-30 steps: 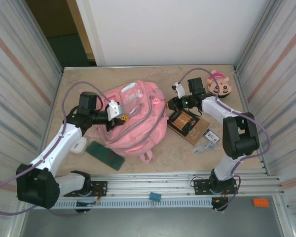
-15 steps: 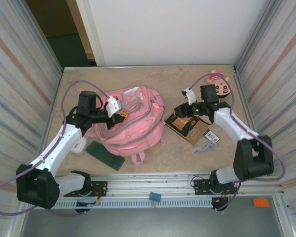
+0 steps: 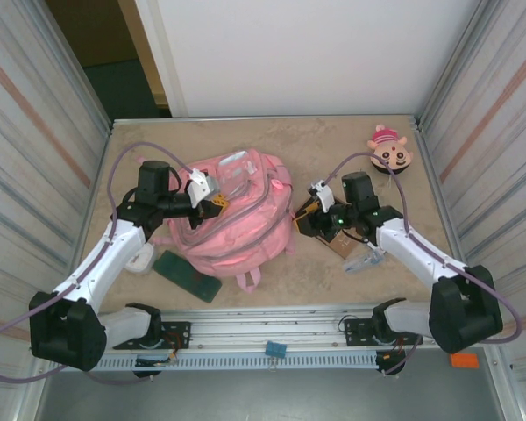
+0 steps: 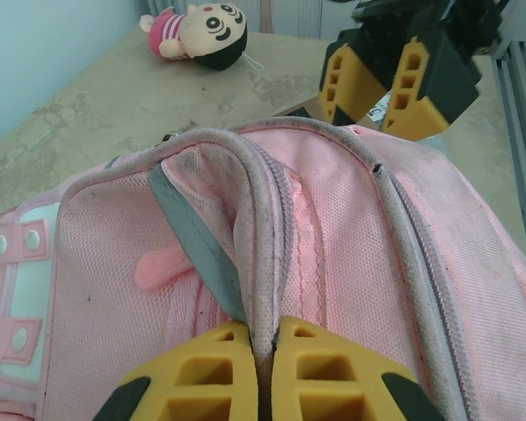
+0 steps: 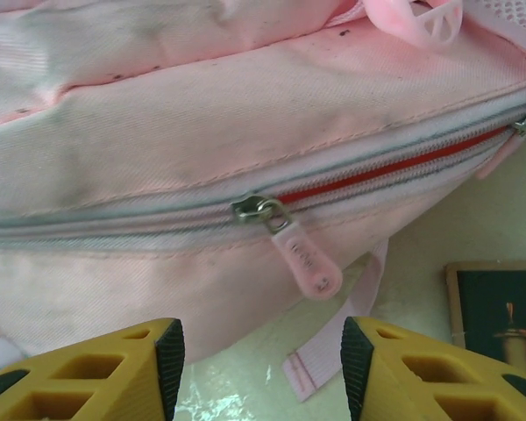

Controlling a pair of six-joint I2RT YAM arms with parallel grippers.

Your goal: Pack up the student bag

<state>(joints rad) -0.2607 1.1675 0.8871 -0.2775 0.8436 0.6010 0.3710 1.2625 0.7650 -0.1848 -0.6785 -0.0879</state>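
My right wrist view sits close on a pink zipper pull [image 5: 305,259] hanging from a metal slider [image 5: 256,209]. The tab carries faint raised marks, too small for me to read. The dark book [image 5: 495,316] at the lower right of that view has a tan border and a small pale figure on its cover, but no lettering I can make out.

The student bag [image 3: 232,219] lies on the surface [image 3: 245,140], left of centre, between my two arms. My left jaws are pressed together on it, pinching a raised ridge of pink fabric just beside a grey trim strip [image 4: 197,250] on the bag's upper side.

My right jaws stand spread at the bag's right edge, gripping nothing. The bag's side lies straight ahead of them, and its zipper line, showing red inside, runs across just past the tips. The pull hangs in the gap between the two fingers, touching neither. A pink strap end [image 5: 329,346] lies on the surface under it. From above, these jaws hang over the book, just beside the bag.

A cartoon plush [image 3: 390,152] lies near the far right corner, well apart from the bag. A dark green flat case [image 3: 187,274] lies just beside the bag's near left edge.
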